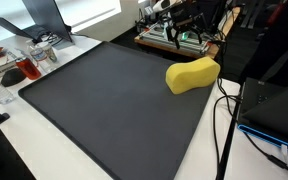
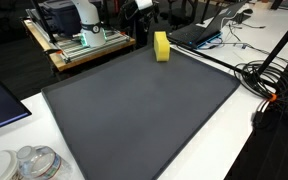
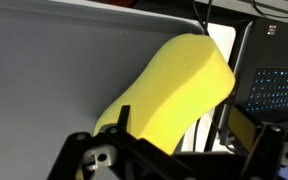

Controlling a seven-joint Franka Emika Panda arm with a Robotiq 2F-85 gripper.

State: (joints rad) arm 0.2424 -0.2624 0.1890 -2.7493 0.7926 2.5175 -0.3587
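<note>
Dark mat (image 1: 94,110) bearing a yellow sponge (image 3: 174,85) at its far edge: we judge this the approach step, gripper (image 3: 174,140) spread wide, next needing its jaws set astride the sponge.

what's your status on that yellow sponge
Claw open, holding nothing. Yellow sponge right ahead on the dark mat, near its edge. Nothing between claw and sponge.

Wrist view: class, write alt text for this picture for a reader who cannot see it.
A large yellow sponge lies on a dark grey mat, filling the middle of the picture. The black gripper, jaws wide open, frames the bottom edge; a dark device with small lit dots sits at the right.
</note>
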